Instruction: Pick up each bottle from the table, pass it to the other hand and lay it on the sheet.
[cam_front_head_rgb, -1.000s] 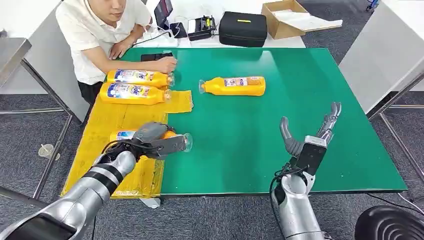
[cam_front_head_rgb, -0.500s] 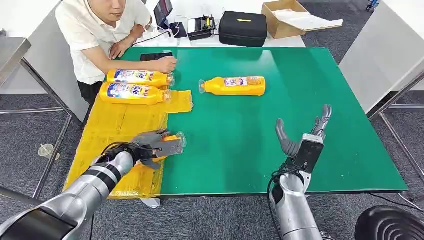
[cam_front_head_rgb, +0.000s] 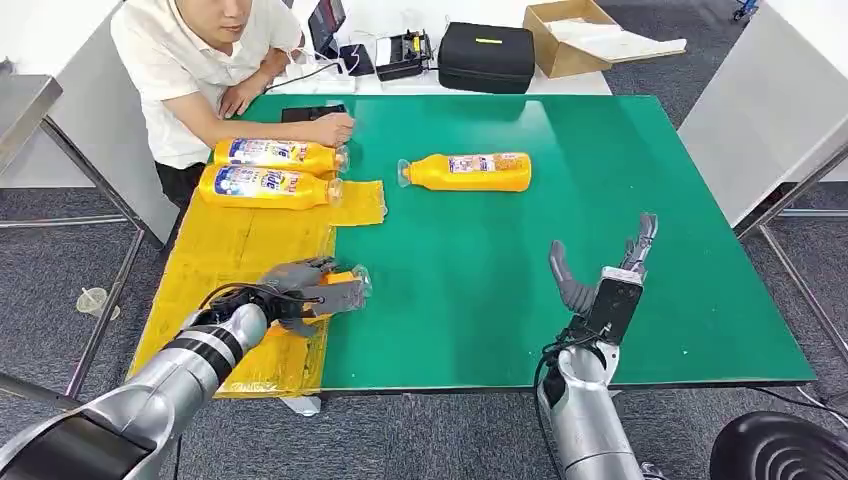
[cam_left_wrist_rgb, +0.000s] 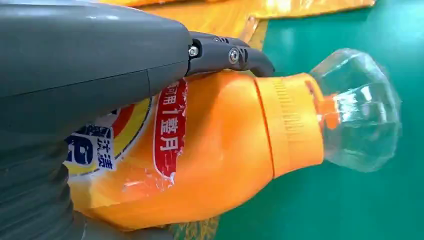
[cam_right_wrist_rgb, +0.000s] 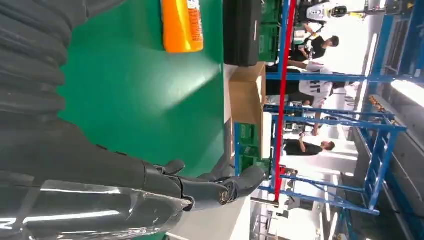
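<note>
Green-topped bench (cam_front_head_rgb: 600, 180) on grey carpet floor (cam_front_head_rgb: 60, 260), white bench (cam_front_head_rgb: 400, 20) behind carrying a black case (cam_front_head_rgb: 486, 58) and open cardboard box (cam_front_head_rgb: 565, 38), steel table frame (cam_front_head_rgb: 60, 150) at left, blue metal racking (cam_right_wrist_rgb: 380, 150) under bright overhead light.

Held bottle (cam_front_head_rgb: 340, 283) lower, toward sheet (cam_front_head_rgb: 235, 250).

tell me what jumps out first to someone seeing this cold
The orange bottle gripped by the left hand, low over the near edge of the yellow sheet. Two more bottles lie side by side at the sheet's far end beside a seated person, and a fourth bottle lies alone on the green table. The right hand waits empty.
</note>
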